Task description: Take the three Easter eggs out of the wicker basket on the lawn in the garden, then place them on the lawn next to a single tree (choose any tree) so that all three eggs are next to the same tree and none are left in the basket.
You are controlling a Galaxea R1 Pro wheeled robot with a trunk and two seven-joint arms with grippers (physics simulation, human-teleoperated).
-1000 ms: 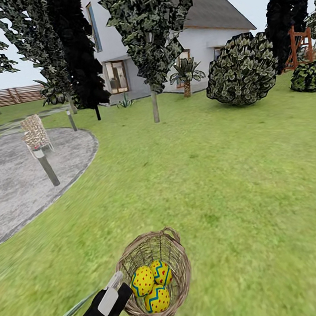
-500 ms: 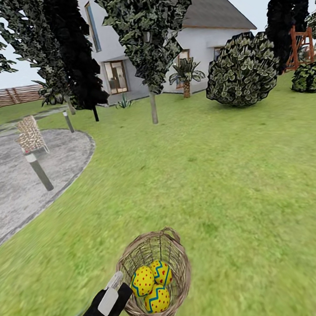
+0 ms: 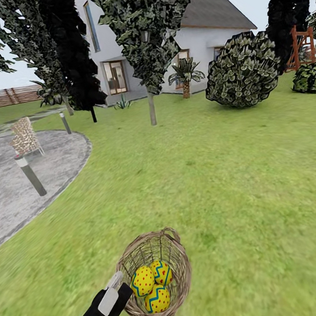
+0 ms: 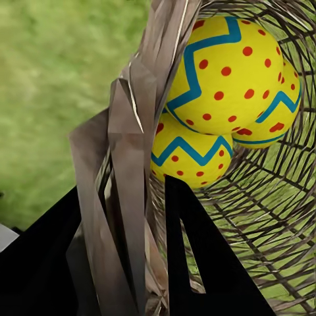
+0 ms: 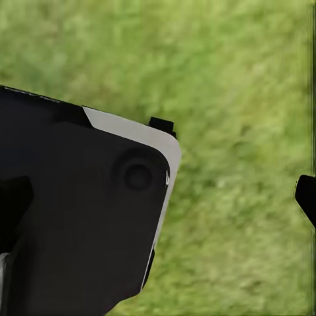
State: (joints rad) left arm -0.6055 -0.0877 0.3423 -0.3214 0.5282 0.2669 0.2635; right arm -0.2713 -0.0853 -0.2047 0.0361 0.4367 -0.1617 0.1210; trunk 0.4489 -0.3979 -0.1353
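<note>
— What is being held in the garden?

— The wicker basket (image 3: 155, 277) is seen gripped at its near rim by the left hand (image 3: 117, 283), above the lawn (image 3: 221, 179). In the left wrist view, the rim wall (image 4: 125, 197) is clamped between the two dark fingers (image 4: 197, 257), one inside the basket and one outside.

— And the eggs?

— All three Easter eggs (image 3: 151, 283) are shown inside the basket, bunched together and touching; two are seen side by side, with the third nearer the robot. From the wrist camera they (image 4: 220, 85) are seen pressed against the woven wall.

— The right hand?

— A large dark-and-white piece is seen at the left of the right wrist view and a small dark edge at the right border, over grass; whether that hand is open or closed cannot be told.

— What lies ahead?

— A pale-trunked tree (image 3: 151, 107) is pictured well ahead on the lawn, before a white house (image 3: 202, 41). A grey patio (image 3: 16, 183) with a short post (image 3: 30, 175) is shown to the left, a round bush (image 3: 243, 70) to the right.
</note>
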